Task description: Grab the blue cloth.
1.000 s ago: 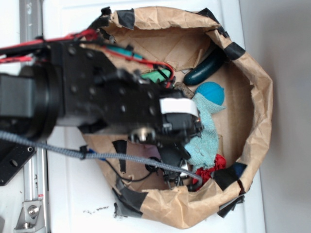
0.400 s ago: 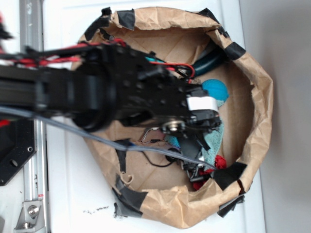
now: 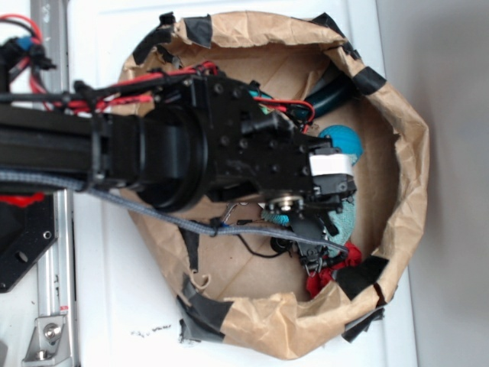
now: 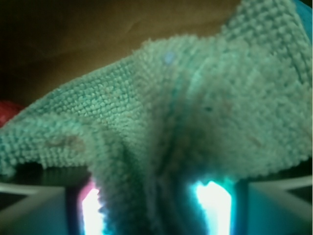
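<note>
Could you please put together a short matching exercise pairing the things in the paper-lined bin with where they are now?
Things:
1. blue cloth
2. blue ball
3. red fabric
4. dark tube

Places:
A. against the bin's upper wall
B. at the lower wall, beside black tape
C. under the gripper
D. just above the gripper's white label

Pairs: 1-C, 2-D, 3-B, 4-A

exterior: bright, even, overexposed white surface (image 3: 114, 306), soft overall, black arm (image 3: 191, 153) lost detail in its own darkness | wrist: dim, upper background dark, blue cloth (image 4: 195, 107) filled view, weave sharp at centre, softer at edges | two blown-out glare patches at bottom edge, pinkish left, cyan right
</note>
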